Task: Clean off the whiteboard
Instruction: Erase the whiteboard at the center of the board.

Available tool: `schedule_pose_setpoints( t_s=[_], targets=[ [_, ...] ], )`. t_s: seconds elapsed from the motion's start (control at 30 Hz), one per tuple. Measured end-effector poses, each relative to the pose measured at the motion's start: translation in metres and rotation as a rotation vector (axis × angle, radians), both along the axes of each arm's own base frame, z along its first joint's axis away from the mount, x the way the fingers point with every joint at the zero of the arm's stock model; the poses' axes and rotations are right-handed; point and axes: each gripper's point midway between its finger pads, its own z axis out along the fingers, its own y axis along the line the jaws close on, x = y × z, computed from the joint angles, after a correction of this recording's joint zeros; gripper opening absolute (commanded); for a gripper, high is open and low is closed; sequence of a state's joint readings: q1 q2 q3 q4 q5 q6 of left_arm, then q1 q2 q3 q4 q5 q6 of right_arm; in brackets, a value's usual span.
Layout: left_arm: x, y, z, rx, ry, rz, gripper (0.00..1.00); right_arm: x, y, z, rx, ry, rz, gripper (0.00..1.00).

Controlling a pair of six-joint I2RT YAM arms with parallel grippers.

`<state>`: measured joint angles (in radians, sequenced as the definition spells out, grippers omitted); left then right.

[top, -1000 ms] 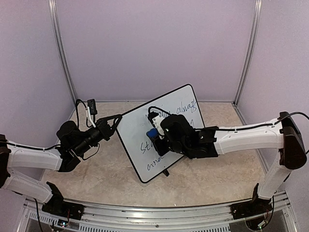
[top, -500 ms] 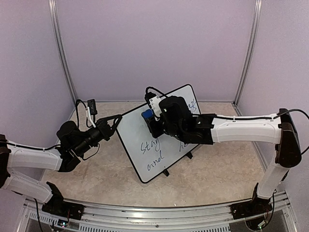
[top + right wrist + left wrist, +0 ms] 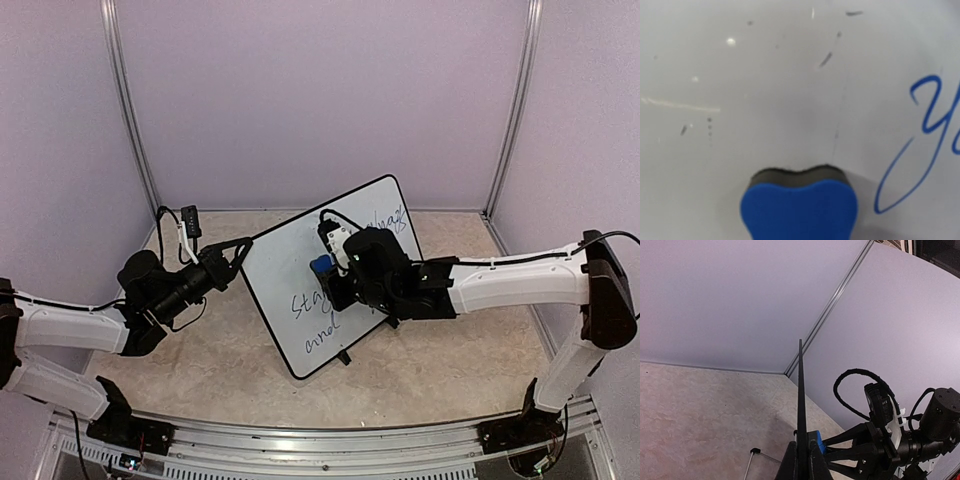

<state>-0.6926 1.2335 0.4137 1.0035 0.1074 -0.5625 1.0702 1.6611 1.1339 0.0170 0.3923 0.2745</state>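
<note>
**Two patches of ink, one either side of my eraser**

My left gripper (image 3: 240,248) is clamped on the left top corner of the whiteboard (image 3: 275,290). In the left wrist view the rim (image 3: 801,405) runs as a thin black line straight up from between my fingers (image 3: 790,467). The board stands on its feet mid-table, leaning back, with its long axis running from near-left to far-right.

My right gripper (image 3: 330,275) pinches the blue eraser (image 3: 320,267), as far as I can judge; the right wrist view shows the pad (image 3: 799,205) against the white face but not my fingers.

What matters is where the writing sits from that pad. One patch, the lower words (image 3: 312,318), lies just on the near side of it, lower down the slope. The other, the upper word (image 3: 388,218), lies to the far right, near the top right corner. In the right wrist view, blue script (image 3: 927,145) begins just right of the pad, and the face ahead of it carries only faint specks.

The right arm does the wiping, and I judge the nearer patch the shorter stroke. My left grip must resist the push.
</note>
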Motion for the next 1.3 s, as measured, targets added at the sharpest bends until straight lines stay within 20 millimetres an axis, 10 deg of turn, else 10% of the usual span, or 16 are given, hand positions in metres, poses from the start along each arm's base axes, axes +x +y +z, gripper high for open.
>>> schedule_pose_setpoints(
  t_s=[0.6,1.0,1.3],
  targets=[
    [0.003,0.004,-0.005,-0.002,0.022,0.02,0.0,0.001,0.041,0.03,-0.045,-0.064,0.041,0.23],
    [0.001,0.002,-0.003,-0.003,0.014,0.007,0.0,-0.027,0.016,-0.018,-0.132,0.014,0.029,0.23],
    [0.001,0.002,-0.003,-0.003,0.012,0.004,0.0,0.009,-0.019,-0.009,-0.151,0.025,-0.033,0.23]
  ],
)
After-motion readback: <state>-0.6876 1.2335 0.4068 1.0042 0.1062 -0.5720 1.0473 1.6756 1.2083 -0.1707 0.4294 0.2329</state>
